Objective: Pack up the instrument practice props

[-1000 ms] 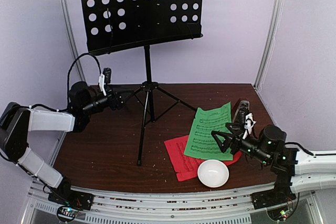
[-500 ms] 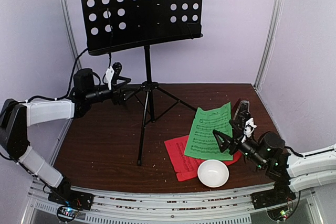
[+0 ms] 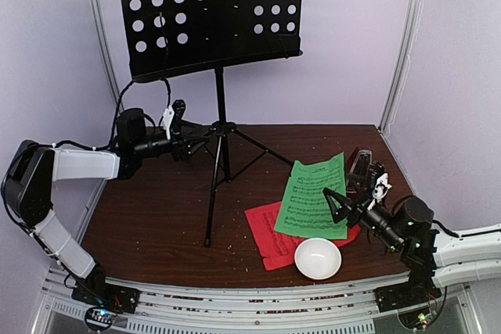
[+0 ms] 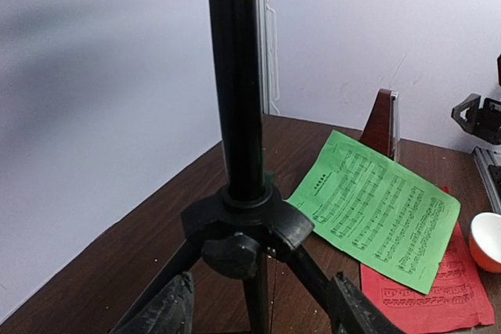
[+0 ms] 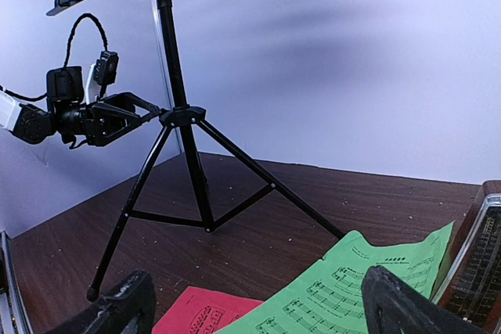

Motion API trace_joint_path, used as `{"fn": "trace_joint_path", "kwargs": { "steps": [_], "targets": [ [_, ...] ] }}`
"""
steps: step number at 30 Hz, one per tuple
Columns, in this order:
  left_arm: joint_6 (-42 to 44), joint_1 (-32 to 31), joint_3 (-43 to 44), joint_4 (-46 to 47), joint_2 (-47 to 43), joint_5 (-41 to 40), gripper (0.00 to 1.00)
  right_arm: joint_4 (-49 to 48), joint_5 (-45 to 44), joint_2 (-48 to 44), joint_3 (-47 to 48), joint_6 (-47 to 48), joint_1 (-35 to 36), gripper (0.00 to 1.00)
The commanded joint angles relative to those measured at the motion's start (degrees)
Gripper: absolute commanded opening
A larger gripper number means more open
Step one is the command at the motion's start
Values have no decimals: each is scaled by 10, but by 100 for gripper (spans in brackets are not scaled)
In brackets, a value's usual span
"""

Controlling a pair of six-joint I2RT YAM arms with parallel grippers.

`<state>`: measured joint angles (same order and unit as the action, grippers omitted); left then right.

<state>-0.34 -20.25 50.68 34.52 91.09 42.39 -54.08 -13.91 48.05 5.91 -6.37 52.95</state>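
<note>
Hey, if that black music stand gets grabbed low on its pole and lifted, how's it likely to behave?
Probably top-heavy: the wide perforated desk sits high on a thin pole, so it may tilt or swing. The spread tripod legs look rigid, yet a sideways push could tip it.

Soft, even light with faint shadows; both wrist views blur nearest the lens.

The music stand (image 3: 211, 56) is matt black perforated metal. The worktop (image 3: 156, 209) is dark wood-grain, speckled with crumbs. The green sheet (image 3: 313, 197) and red sheet (image 3: 270, 236) are matt printed paper. The bowl (image 3: 317, 258) is smooth, glossy white.
</note>
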Motion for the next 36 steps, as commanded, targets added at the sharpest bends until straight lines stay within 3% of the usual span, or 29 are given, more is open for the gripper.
{"fn": "trace_joint_path", "kwargs": {
  "steps": [1, 16, 28, 36],
  "targets": [
    [-45, 0, -2, 70, 7, 22, 59, -3, -8, -11, -12, -9, -2, 94],
    [-88, 0, 58, 93, 72, 33, 44, -3, 13, 15, -2, -21, -2, 94],
    [-123, 0, 80, 84, 95, 38, 23, 4, 15, 18, 3, -19, -2, 94],
    [-231, 0, 108, 48, 101, 18, 15, 14, 13, 20, 7, -10, -2, 94]
  ]
}}
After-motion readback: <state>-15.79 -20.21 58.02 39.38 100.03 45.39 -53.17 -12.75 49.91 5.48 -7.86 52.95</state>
